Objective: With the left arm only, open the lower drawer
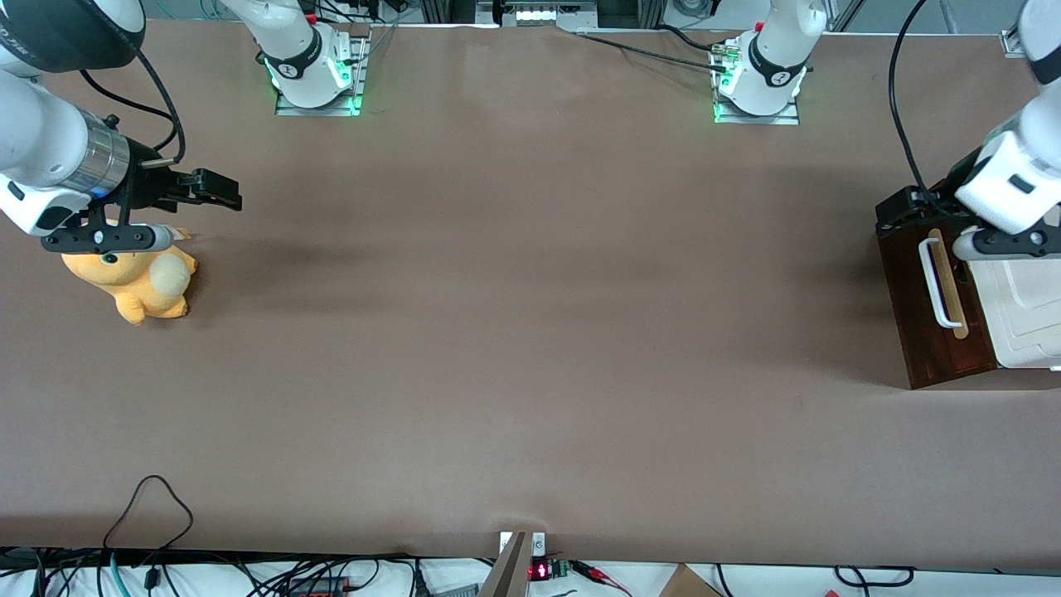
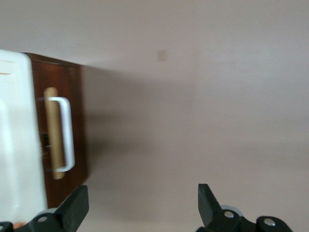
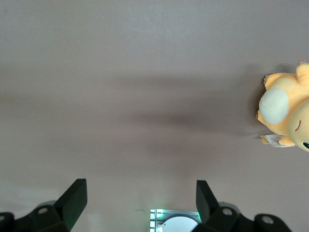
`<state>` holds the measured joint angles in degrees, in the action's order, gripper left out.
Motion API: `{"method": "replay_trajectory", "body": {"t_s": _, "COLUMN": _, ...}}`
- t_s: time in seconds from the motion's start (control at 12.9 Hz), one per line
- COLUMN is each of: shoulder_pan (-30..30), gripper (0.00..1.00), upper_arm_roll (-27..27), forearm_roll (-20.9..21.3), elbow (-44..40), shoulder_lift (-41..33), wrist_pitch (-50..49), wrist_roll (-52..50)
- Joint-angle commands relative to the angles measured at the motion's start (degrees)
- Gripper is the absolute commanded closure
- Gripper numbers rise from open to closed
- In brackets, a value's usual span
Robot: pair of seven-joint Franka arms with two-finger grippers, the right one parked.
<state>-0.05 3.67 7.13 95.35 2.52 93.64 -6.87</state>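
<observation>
The lower drawer (image 1: 932,340) is a dark reddish-brown front with a white bar handle (image 1: 933,283) on a pale wood strip. It stands at the working arm's end of the table, under the white cabinet top (image 1: 1028,307). The front sits close against the cabinet, and no interior shows. My left arm (image 1: 1015,178) reaches over the cabinet. Its gripper (image 1: 908,211) hangs above the end of the drawer front farther from the front camera, beside the handle's end and apart from it. In the left wrist view the gripper (image 2: 143,208) is open and empty over bare table, with the drawer (image 2: 79,121) and handle (image 2: 67,137) off to one side.
An orange plush toy (image 1: 137,282) lies toward the parked arm's end of the table; it also shows in the right wrist view (image 3: 289,116). Two arm bases (image 1: 758,75) stand at the table edge farthest from the front camera. Loose cables (image 1: 149,506) lie at the nearest edge.
</observation>
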Motion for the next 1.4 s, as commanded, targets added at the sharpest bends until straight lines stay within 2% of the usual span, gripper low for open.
{"method": "replay_trajectory", "body": {"t_s": 0.0, "shoulder_pan": -0.12, "gripper": 0.0, "upper_arm_roll": 6.06, "forearm_roll": 10.67, "elbow": 2.98, "shoulder_lift": 2.04, "wrist_pitch": -0.3, "wrist_roll": -12.06}}
{"method": "replay_trajectory", "body": {"t_s": 0.23, "shoulder_pan": -0.3, "gripper": 0.0, "upper_arm_roll": 11.52, "forearm_roll": 22.27, "elbow": 10.53, "shoulder_lift": 3.98, "wrist_pitch": -0.21, "wrist_roll": -24.46}}
{"method": "replay_trajectory", "body": {"t_s": 0.39, "shoulder_pan": -0.38, "gripper": 0.0, "upper_arm_roll": 12.68, "forearm_roll": 30.35, "elbow": 16.24, "shoulder_lift": 6.08, "wrist_pitch": 1.18, "wrist_roll": -29.06}}
{"method": "replay_trajectory", "body": {"t_s": 0.62, "shoulder_pan": -0.3, "gripper": 0.0, "upper_arm_roll": 12.68, "forearm_roll": 37.57, "elbow": 22.06, "shoulder_lift": 10.3, "wrist_pitch": 3.83, "wrist_roll": -30.57}}
{"method": "replay_trajectory", "body": {"t_s": 0.78, "shoulder_pan": -0.04, "gripper": 0.01, "upper_arm_roll": 10.67, "forearm_roll": 39.71, "elbow": 26.01, "shoulder_lift": 11.1, "wrist_pitch": 8.98, "wrist_roll": -30.66}}
{"method": "replay_trajectory", "body": {"t_s": 0.93, "shoulder_pan": -0.03, "gripper": 0.01, "upper_arm_roll": 6.45, "forearm_roll": 47.14, "elbow": 28.04, "shoulder_lift": 13.03, "wrist_pitch": 12.69, "wrist_roll": -30.66}}
{"method": "replay_trajectory", "body": {"t_s": 1.09, "shoulder_pan": -0.03, "gripper": 0.0, "upper_arm_roll": 4.07, "forearm_roll": 47.36, "elbow": 27.26, "shoulder_lift": 13.13, "wrist_pitch": 12.27, "wrist_roll": -29.78}}
{"method": "replay_trajectory", "body": {"t_s": 1.32, "shoulder_pan": -0.21, "gripper": 0.0, "upper_arm_roll": 3.89, "forearm_roll": 48.14, "elbow": 26.55, "shoulder_lift": 13.21, "wrist_pitch": 11.03, "wrist_roll": -27.15}}
